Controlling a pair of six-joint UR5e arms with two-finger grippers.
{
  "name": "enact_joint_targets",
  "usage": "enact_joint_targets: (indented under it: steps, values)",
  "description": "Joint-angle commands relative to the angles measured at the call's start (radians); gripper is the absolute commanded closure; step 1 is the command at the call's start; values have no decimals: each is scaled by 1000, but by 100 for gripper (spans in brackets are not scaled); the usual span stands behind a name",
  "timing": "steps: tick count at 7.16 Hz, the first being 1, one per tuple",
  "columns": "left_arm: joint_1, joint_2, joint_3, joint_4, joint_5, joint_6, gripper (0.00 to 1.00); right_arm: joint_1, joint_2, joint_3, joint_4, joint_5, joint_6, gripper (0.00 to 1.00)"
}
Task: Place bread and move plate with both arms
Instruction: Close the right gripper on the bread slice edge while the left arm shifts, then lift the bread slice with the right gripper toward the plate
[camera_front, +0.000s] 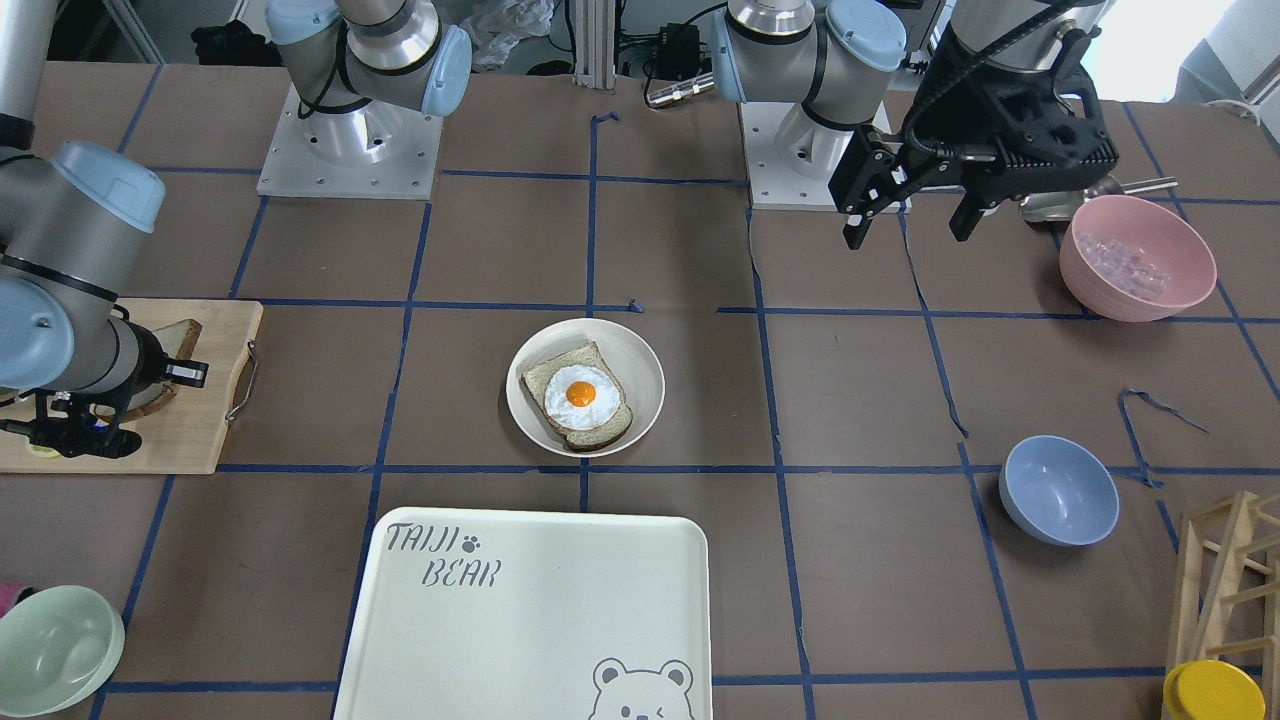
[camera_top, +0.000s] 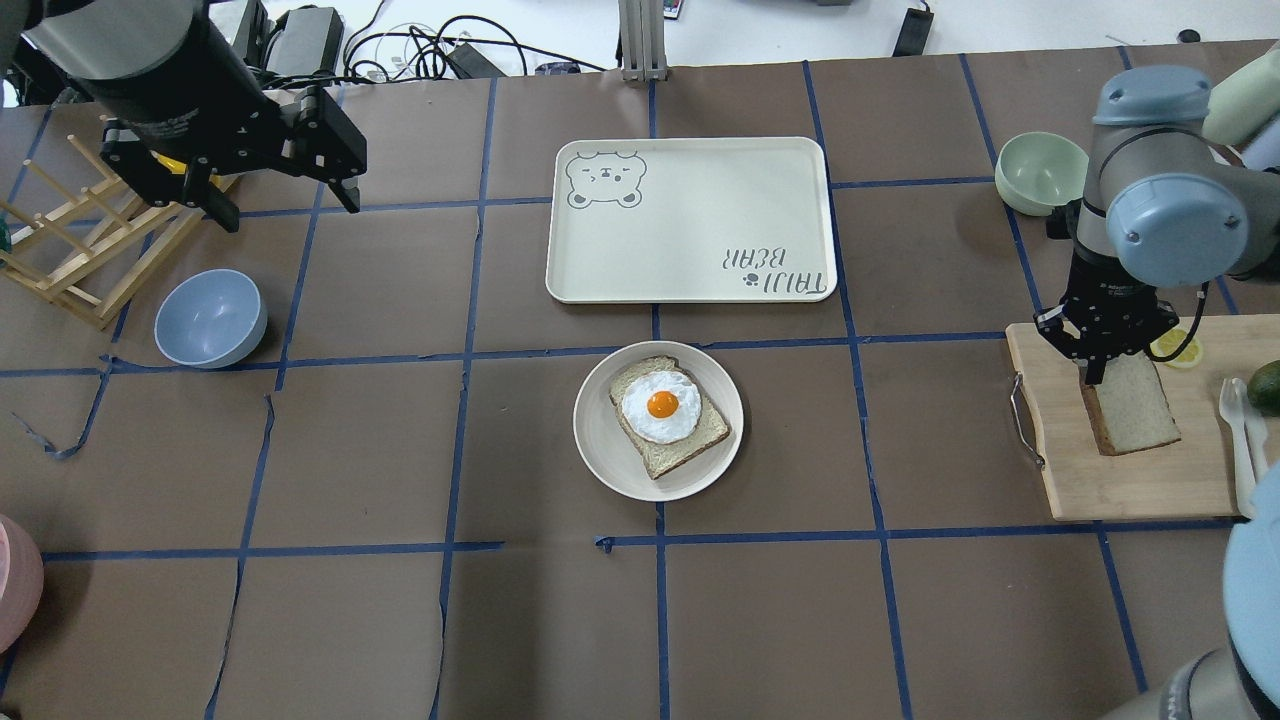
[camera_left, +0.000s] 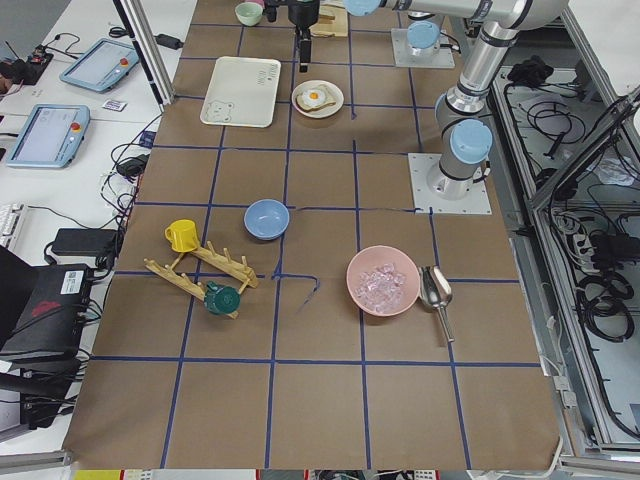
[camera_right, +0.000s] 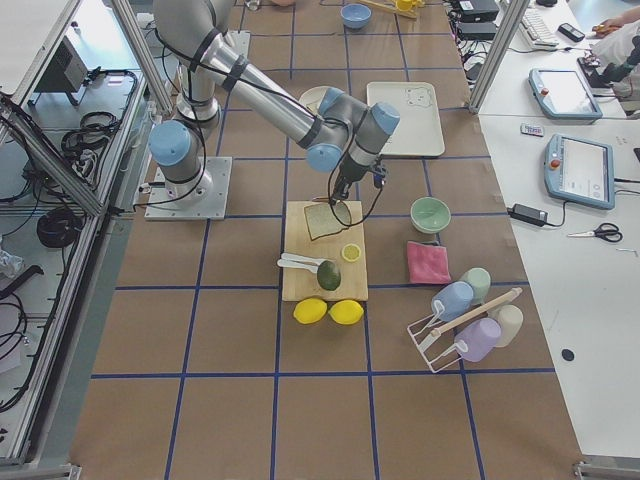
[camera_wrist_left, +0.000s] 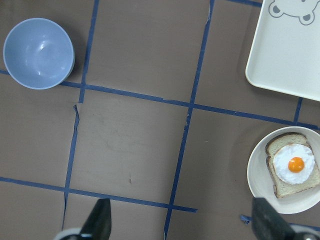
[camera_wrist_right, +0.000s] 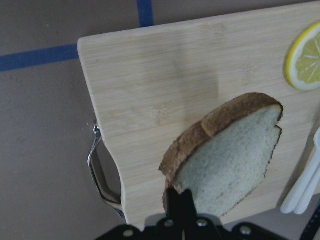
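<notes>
Left arm (camera_top: 150, 60) was hanging up high, its left end effector (camera_top: 288, 213) aimed straight down with both fingers (camera_wrist_left: 100, 220) spread wide. Right arm (camera_top: 1160, 200) was folded in low, wrist pointing down, right end effector (camera_top: 1092, 375) pinched tight on one edge of the bread (camera_top: 1135, 410).

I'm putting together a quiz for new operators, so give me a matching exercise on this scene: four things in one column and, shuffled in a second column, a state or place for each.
Things:
1. bread
2. plate
3. left gripper
4. pink bowl

States:
A. open, above the bare table
B. carries a slice topped with a fried egg
C. pinched at one edge by the right gripper, over the cutting board
D. holds clear cubes

Pairs: 1-C, 2-B, 3-A, 4-D.
</notes>
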Motion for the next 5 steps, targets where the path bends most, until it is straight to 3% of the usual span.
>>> enact_joint_targets:
  steps: [1, 3, 4, 5]
  values:
    - [-18, -111, 142, -31, 9, -3, 0, 35, -35, -118, 167, 11, 14, 100]
    - [-22, -110, 122, -51, 9, 0, 0, 137, -34, -261, 356, 73, 174, 100]
    - [-24, -93, 100, -51, 7, 13, 0, 224, -34, -288, 389, 110, 283, 100]
    - [-27, -80, 74, -51, 4, 17, 0, 307, -34, -291, 408, 208, 458, 100]
